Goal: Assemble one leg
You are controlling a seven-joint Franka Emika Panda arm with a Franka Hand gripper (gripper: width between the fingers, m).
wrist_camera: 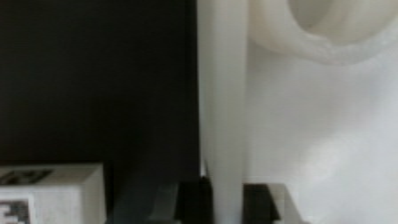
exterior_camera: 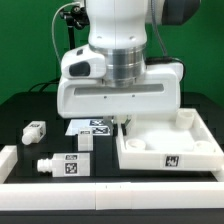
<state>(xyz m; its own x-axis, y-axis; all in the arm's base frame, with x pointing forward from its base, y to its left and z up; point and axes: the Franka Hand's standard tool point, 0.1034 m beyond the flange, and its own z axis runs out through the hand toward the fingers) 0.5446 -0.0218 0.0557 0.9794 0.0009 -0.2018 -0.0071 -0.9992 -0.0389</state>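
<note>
Worktop [exterior_camera: 30, 108] is black, edged nearest the camera by a white rail [exterior_camera: 110, 190]. Just behind the rail lies the nearest leg [exterior_camera: 62, 165], tag facing up. A second leg [exterior_camera: 88, 140] sits behind it, and a third leg [exterior_camera: 35, 129] is off toward the exterior view's left. All three are loose on the worktop and well apart from my jaws. The marker board [exterior_camera: 97, 126] lies flat beyond them. On the exterior view's right is the wide white panel [exterior_camera: 165, 148] with raised edges and a tag on its front wall. My gripper [exterior_camera: 124, 122] is down on the panel's wall nearest the legs. In the wrist view my gripper [wrist_camera: 226, 205] straddles that wall, and the dark fingers [wrist_camera: 185, 203] sit flush on both faces (clamped on it, as far as I can see). Farthest back, a green backdrop [exterior_camera: 25, 50] closes off the room.
</note>
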